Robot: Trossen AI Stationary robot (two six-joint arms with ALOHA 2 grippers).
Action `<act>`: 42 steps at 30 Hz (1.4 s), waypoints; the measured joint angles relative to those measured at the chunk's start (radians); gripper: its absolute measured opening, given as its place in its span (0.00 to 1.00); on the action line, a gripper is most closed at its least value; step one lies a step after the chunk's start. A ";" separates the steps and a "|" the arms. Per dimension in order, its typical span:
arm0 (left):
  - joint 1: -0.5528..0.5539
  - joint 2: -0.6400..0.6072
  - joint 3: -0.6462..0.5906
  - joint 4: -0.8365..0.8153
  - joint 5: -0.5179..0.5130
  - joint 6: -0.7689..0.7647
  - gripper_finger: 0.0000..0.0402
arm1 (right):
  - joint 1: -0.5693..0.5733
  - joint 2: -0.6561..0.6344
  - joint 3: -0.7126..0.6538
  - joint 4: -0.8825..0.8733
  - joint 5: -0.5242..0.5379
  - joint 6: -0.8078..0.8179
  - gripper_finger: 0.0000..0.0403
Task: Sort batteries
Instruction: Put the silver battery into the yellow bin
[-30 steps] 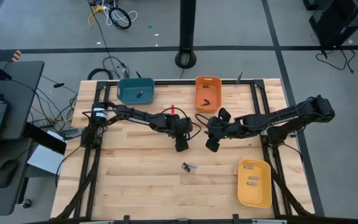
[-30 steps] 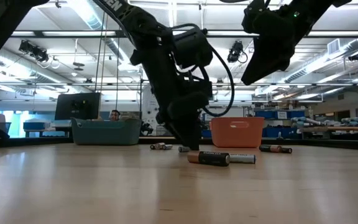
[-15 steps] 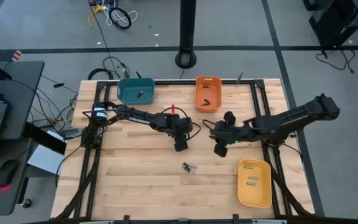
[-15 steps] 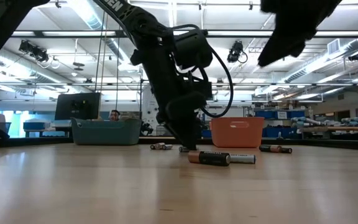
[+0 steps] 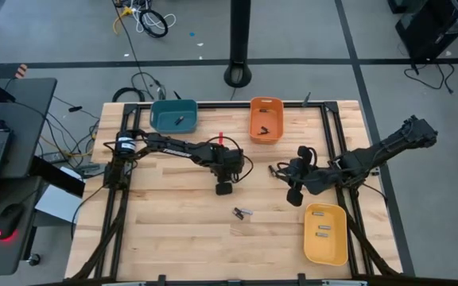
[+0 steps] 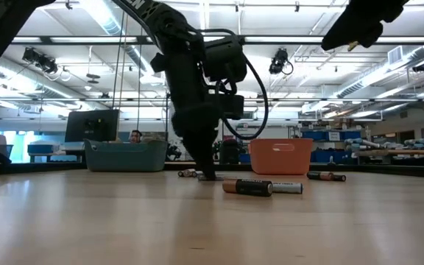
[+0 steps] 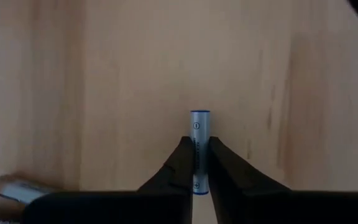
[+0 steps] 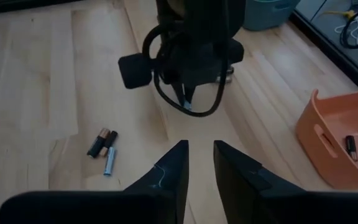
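The left hand (image 7: 194, 163) has just closed on a silvery battery (image 7: 199, 134) with a blue end, which lies flat on the tabletop (image 5: 173, 230). The two fingers (image 7: 173, 168) now pinch its sides, where a second ago they stood wide above it. From above, this hand (image 5: 223, 188) sits low near the middle of the tabletop, having shifted slightly toward the front edge. That looks like a completed grasp, so lifting and carrying to a bin is likely next.

The right hand (image 5: 295, 195) has swung away from the centre toward the yellow bin (image 5: 325, 251) and now hangs high beside it. Its fingers (image 8: 173, 168) stand a little apart with nothing between them.

Just in front of the left hand, a small cluster of batteries (image 5: 241, 212) waits loose on the wood. The teal bin (image 5: 159, 121) and orange bin (image 5: 253, 119) at the far edge each hold batteries, and the yellow one holds three.
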 joint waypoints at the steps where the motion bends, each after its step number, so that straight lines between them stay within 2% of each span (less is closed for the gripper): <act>1: -0.001 0.000 0.009 -0.025 0.001 0.010 0.09 | 0.001 0.000 0.000 0.000 0.001 0.000 0.21; 12: -0.028 0.010 0.115 -0.205 -0.007 0.110 0.08 | 0.002 0.000 0.000 -0.009 0.003 0.000 0.20; 25: -0.041 0.009 0.120 -0.201 -0.052 0.113 0.07 | 0.054 0.000 0.000 -0.104 0.003 0.077 0.19; 42: -0.040 0.005 0.123 -0.193 -0.056 0.133 0.06 | 0.076 0.001 0.000 -0.107 0.003 0.080 0.18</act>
